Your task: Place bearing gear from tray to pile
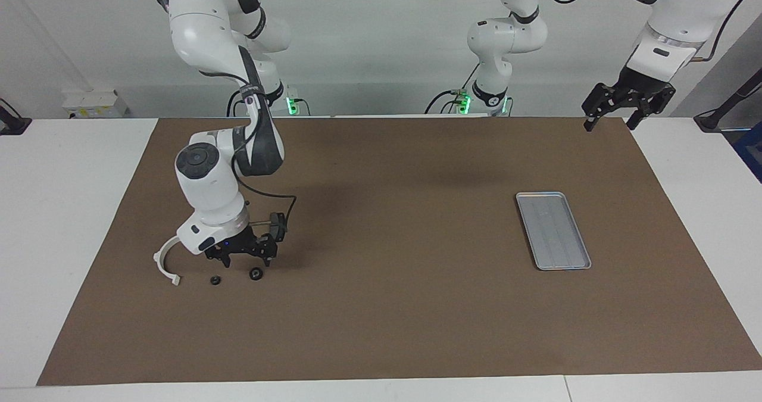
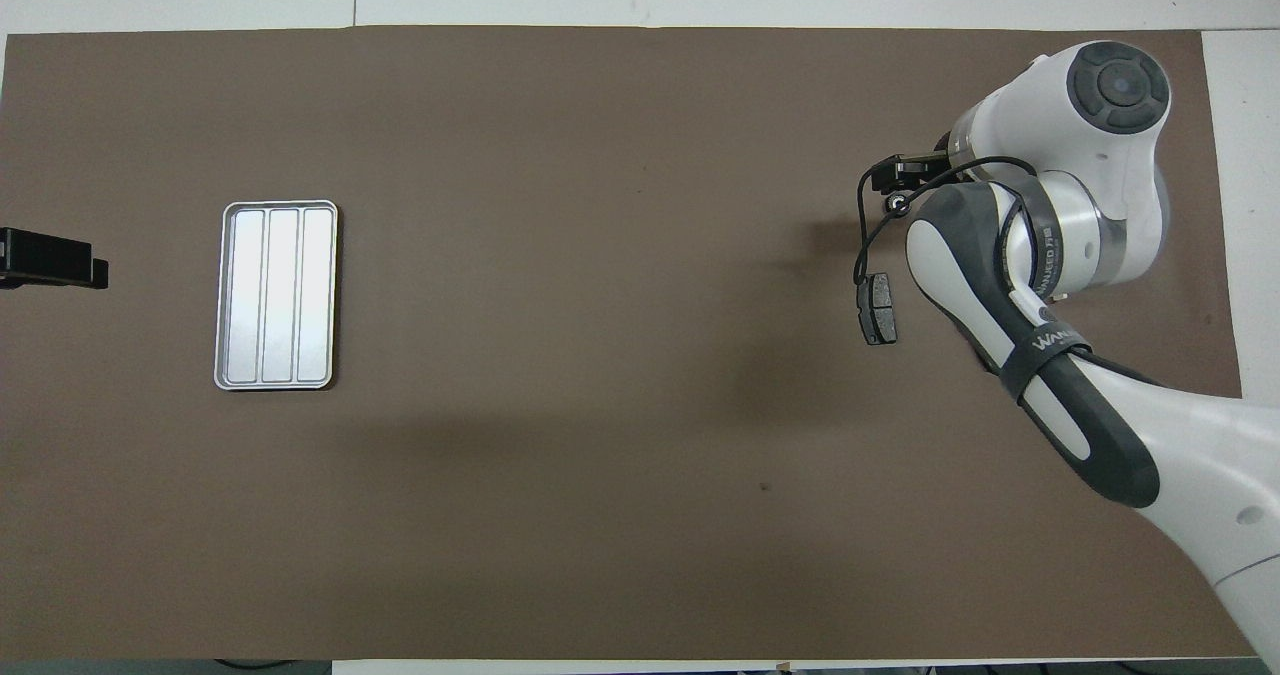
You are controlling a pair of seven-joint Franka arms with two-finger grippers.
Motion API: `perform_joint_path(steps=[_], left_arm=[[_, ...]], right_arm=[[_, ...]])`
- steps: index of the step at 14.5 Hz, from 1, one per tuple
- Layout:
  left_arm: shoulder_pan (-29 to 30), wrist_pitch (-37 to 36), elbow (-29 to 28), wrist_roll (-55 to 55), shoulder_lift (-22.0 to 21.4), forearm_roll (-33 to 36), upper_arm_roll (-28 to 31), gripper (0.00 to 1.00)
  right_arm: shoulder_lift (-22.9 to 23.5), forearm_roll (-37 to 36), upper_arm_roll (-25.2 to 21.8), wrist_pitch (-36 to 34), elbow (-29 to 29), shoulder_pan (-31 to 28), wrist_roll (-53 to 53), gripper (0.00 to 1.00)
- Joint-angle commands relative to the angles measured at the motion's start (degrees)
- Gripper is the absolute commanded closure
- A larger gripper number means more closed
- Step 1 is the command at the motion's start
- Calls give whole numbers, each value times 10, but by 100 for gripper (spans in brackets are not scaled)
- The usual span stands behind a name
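The right gripper (image 1: 243, 262) hangs spread open and empty just above a small black bearing gear (image 1: 256, 274) lying on the tabletop beside the white bracket (image 1: 165, 261). The silver tray (image 1: 553, 230) sits bare. The left gripper (image 1: 612, 121) waits open. Both views show the gear.

White table (image 1: 71, 223), topped by a brown mat (image 1: 393, 307) covering most of it. On the mat:
- metal tray (image 1: 553, 230), flat, toward the left arm's end
- white half-ring bracket (image 1: 165, 260), toward the right arm's end
- two small dark round parts (image 1: 215, 280) and (image 1: 256, 273), near the bracket
- dark brake pad (image 2: 879, 308), nearer the robots than these round parts
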Motion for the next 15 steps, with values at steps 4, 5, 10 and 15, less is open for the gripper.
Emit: perform_joint_path(steps=[4,5,10,15], left_arm=[[-7,-30,8,4,-1,-6,5,0],[-8,-31,5,4,-2,-6,5,0],[-8,-24,-2,5,-3,-6,5,0],[-8,-25,-2,5,-5,-5,6,0]], right_arm=[[-87,15,7,-94,0,-18,-29,0],[-107,20,7,-115,0,-15,-28,0],[-224,22,5,-256,0,4,-24,0],[-290,48,4,-359,3,-3,-22,0]])
